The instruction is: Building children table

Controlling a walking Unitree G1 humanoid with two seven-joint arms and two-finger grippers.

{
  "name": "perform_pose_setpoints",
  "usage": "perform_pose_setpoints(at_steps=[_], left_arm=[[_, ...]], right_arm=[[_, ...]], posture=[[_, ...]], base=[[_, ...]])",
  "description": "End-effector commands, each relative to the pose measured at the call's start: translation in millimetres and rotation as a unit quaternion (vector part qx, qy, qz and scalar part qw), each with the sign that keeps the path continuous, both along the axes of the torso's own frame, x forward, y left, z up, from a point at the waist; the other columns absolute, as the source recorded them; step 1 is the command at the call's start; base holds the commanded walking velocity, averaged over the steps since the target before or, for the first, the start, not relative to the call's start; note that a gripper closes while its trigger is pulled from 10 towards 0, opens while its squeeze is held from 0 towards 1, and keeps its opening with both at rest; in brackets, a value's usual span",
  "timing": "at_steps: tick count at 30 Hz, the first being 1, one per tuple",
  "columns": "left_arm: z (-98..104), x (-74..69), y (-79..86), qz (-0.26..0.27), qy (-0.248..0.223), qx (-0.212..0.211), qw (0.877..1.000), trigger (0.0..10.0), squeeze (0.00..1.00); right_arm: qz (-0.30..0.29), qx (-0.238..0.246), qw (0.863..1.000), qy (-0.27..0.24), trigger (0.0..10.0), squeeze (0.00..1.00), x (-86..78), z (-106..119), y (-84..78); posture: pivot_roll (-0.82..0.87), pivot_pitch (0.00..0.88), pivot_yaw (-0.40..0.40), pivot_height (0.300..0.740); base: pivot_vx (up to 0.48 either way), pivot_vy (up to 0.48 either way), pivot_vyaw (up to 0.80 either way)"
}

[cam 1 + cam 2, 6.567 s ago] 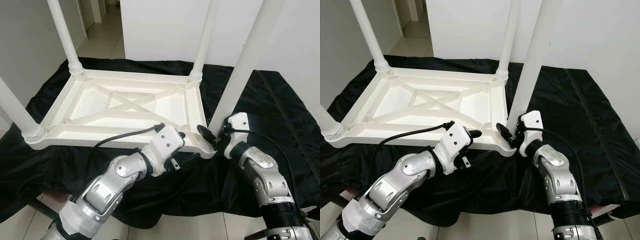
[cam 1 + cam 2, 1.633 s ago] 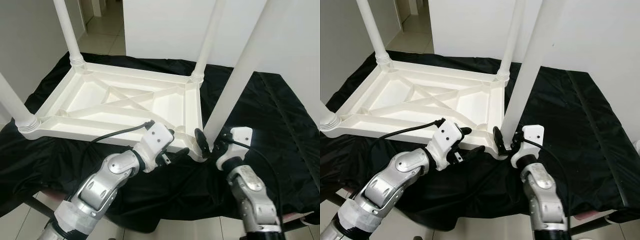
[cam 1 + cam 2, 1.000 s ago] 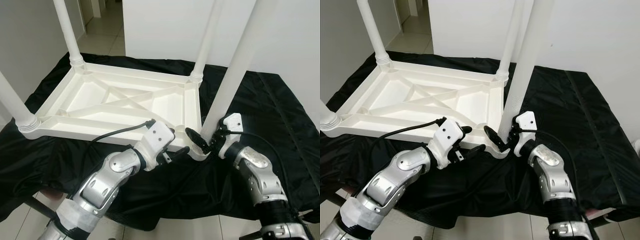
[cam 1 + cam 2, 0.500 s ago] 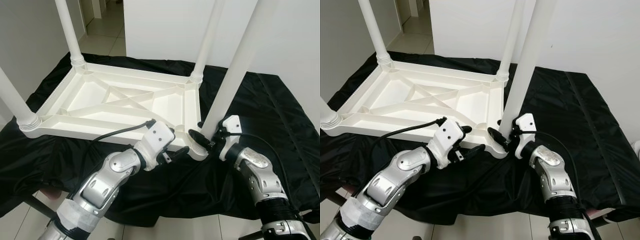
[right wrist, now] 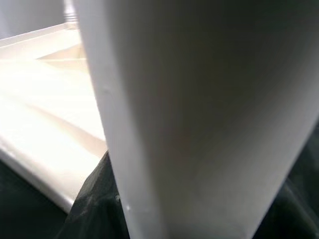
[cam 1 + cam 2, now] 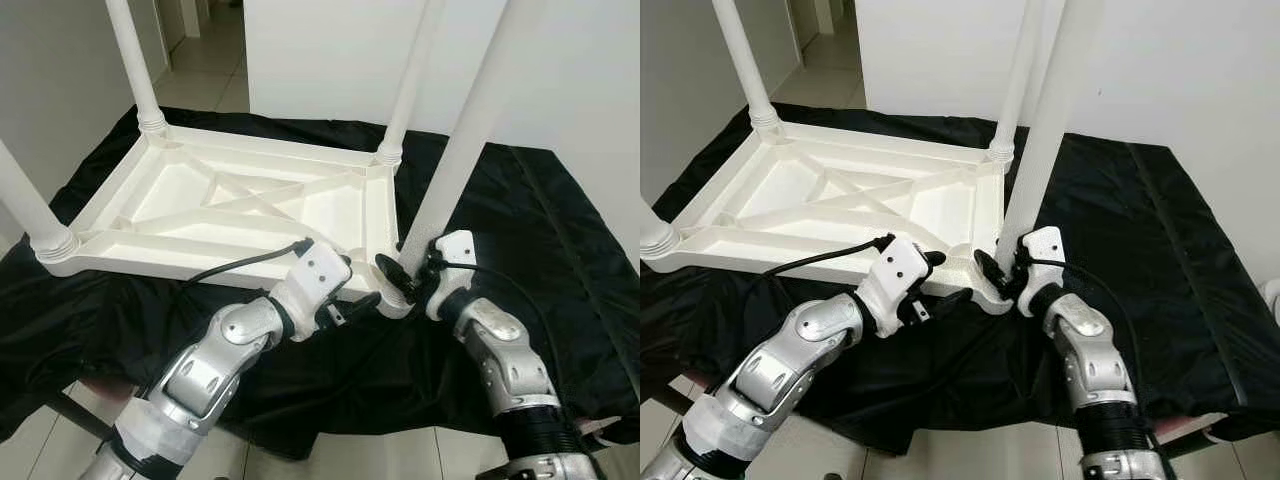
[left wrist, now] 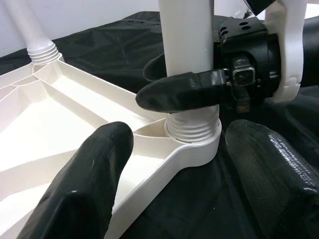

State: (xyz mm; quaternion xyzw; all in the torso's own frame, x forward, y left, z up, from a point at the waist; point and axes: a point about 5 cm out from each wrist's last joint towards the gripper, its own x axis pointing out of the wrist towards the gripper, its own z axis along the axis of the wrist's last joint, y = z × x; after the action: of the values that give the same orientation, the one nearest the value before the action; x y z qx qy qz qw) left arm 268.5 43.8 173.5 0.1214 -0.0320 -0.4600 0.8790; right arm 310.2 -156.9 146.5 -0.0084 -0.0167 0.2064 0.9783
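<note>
The right claw [image 6: 408, 278] pinches the upright leg [image 6: 462, 140] at its threaded base; the left claw [image 6: 352, 287], spread, straddles the upturned tabletop [image 6: 240, 215] corner.

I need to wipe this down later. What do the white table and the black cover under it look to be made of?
Table frame: apparently moulded plastic, smooth and matte, given its cast ribs and threaded leg collars. Cover: seemingly thin woven fabric with slight sheen, since it wrinkles and drapes.

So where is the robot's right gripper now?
The right gripper clasps the near-right table leg just above its socket, at the upturned tabletop corner.
</note>
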Motion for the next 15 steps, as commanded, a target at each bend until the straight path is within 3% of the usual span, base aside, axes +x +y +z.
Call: perform_pose_setpoints(at_steps=[1,2,3,9,11,15], left_arm=[[1,-2.0,-1.5,-0.029,0.001,0.005,1.0,10.0,0.0],[1,-2.0,-1.5,-0.029,0.001,0.005,1.0,10.0,0.0],[1,-2.2,-0.9,-0.028,0.001,0.006,1.0,10.0,0.0],[0,-3.5,-0.7,-0.028,0.003,0.006,1.0,10.0,0.0],[-1,-4.6,-1.6,-0.029,0.004,0.006,1.0,10.0,0.0],[0,-4.7,-1.5,-0.028,0.005,0.005,1.0,10.0,0.0]], right_arm=[[-0.034,0.016,0.999,0.027,10.0,0.0,-1.1,-7,-1.9],[-0.034,0.016,0.999,0.027,10.0,0.0,-1.1,-7,-1.9],[-0.101,0.028,0.994,0.023,10.0,0.0,-3.6,-4,1.4],[-0.184,0.047,0.981,0.029,10.0,0.0,-9.4,-6,12.3],[-0.246,0.053,0.967,0.043,10.0,0.0,-13.1,-9,21.1],[-0.255,0.068,0.964,0.042,10.0,0.0,-16.5,-8,38.8]], posture=[[0.0,0.057,-0.056,0.74],[0.0,0.057,-0.056,0.74],[0.0,0.063,-0.056,0.74],[0.0,0.071,-0.056,0.74],[0.0,0.074,-0.057,0.74],[0.01,0.079,-0.056,0.74]], base=[[0.0,0.0,0.0],[0.0,0.0,0.0],[0.0,0.0,0.0],[0.0,0.0,0.0],[0.0,0.0,0.0],[0.0,0.0,0.0]])
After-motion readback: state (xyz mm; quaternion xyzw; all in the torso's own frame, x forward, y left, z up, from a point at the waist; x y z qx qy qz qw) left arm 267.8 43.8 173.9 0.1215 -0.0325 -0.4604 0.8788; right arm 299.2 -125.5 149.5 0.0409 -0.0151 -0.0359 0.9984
